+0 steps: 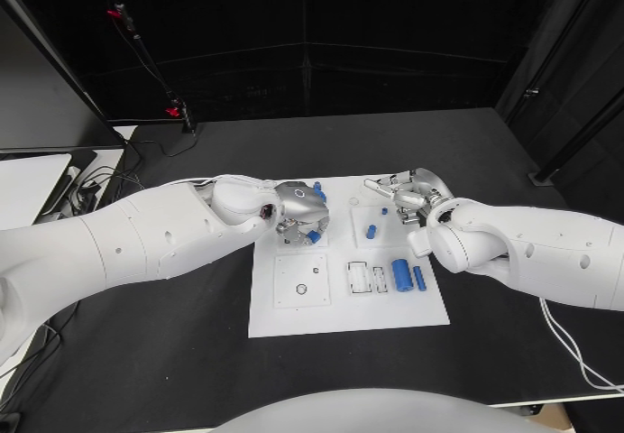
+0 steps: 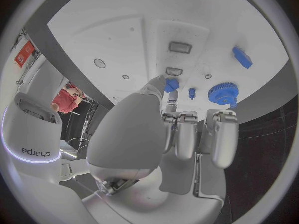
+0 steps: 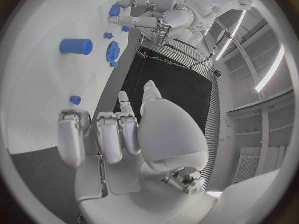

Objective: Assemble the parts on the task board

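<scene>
The white task board (image 1: 341,311) lies mid-table. My left hand (image 1: 300,213) hovers over the board's far left part and pinches a small blue part (image 2: 171,84) between thumb and a fingertip, close to a small rectangular slot (image 2: 174,71). A blue gear (image 2: 222,93) and a small blue peg (image 2: 192,92) sit on the board beside it. My right hand (image 1: 408,197) is over the board's far right corner, fingers apart and holding nothing. A blue cylinder (image 1: 402,272) and a thinner blue pin (image 1: 418,277) lie on the board's right side.
A blue block (image 1: 371,231) lies on the board between the hands. Rectangular recesses (image 1: 358,276) and a plate with a round hole (image 1: 300,281) mark the board's near half. Cables and a pale box (image 1: 32,185) sit at the table's left edge.
</scene>
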Available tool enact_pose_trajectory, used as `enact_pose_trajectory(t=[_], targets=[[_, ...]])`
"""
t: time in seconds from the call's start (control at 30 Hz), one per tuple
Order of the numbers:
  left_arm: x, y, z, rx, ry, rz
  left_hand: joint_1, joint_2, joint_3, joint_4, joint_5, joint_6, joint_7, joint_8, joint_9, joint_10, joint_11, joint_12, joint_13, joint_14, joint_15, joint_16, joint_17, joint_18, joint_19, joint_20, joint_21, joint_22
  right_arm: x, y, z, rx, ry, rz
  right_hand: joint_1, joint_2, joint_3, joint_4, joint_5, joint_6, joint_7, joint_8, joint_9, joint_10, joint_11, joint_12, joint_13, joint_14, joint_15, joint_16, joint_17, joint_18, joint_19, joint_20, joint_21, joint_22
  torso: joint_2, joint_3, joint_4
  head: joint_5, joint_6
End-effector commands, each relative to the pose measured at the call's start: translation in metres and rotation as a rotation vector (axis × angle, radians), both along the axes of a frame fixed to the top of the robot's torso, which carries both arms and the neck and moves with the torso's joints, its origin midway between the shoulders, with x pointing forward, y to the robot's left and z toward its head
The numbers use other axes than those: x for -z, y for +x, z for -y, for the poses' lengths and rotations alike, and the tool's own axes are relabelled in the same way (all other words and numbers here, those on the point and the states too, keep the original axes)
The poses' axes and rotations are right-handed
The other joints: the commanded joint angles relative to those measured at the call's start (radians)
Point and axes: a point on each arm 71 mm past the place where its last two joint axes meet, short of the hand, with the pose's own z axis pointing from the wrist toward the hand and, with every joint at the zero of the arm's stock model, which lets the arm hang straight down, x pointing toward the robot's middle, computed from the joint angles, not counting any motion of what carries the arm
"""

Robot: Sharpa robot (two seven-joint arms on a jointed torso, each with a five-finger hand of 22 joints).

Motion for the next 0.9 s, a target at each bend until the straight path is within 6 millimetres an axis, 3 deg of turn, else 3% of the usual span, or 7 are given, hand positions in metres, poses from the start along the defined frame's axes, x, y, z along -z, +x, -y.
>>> enact_pose_trajectory(t=[0.03,0.63,0.9], targets=[[-0.0002,0.0005,0.0008,-0.006,0.008,0.002,0.005,0.005,0.006,0.001,0.001,0.004,-0.001,0.004,0.0,0.104,0.002,0.004,0.263,0.105,0.004,0.001,0.263,-0.007,0.104,0.009,0.003,0.263,-0.0012,0.0001,-0.0017,-0.01,0.003,0.006,0.001,0.011,-0.005,0.0,0.007,0.007,-0.001,0.005,-0.001,0.106,0.007,0.003,0.263,0.104,0.008,0.002,0.264,0.016,0.045,0.007,-0.004,0.226,0.0,0.0,0.0009,0.001,0.001],[0.0029,-0.0003,0.0019,0.001,0.017,-0.012,0.017,0.025,0.032,-0.001,0.006,0.034,-0.007,0.016,0.002,0.104,-0.004,0.004,0.263,0.105,-0.001,0.001,0.263,-0.007,0.104,0.011,0.003,0.263,-0.0012,0.0003,-0.0023,-0.01,0.003,0.007,0.001,0.011,-0.005,0.0,0.007,0.007,-0.001,0.005,-0.001,0.106,0.007,0.003,0.263,0.104,0.008,0.002,0.264,0.016,0.045,0.007,-0.004,0.226,-0.001,-0.0001,0.0004,0.004,0.006],[0.0026,-0.001,0.0,0.022,-0.01,0.001,0.036,0.045,0.065,-0.006,0.038,0.074,-0.019,0.025,0.005,0.104,-0.014,0.004,0.263,0.105,-0.009,0.001,0.263,-0.007,0.104,0.012,0.003,0.263,-0.0011,0.0004,-0.002,-0.009,0.003,0.007,0.001,0.011,-0.005,0.0,0.007,0.007,-0.001,0.005,-0.001,0.106,0.007,0.003,0.263,0.104,0.008,0.002,0.264,0.016,0.045,0.007,-0.004,0.226,-0.001,0.0003,0.0013,0.004,0.01]])
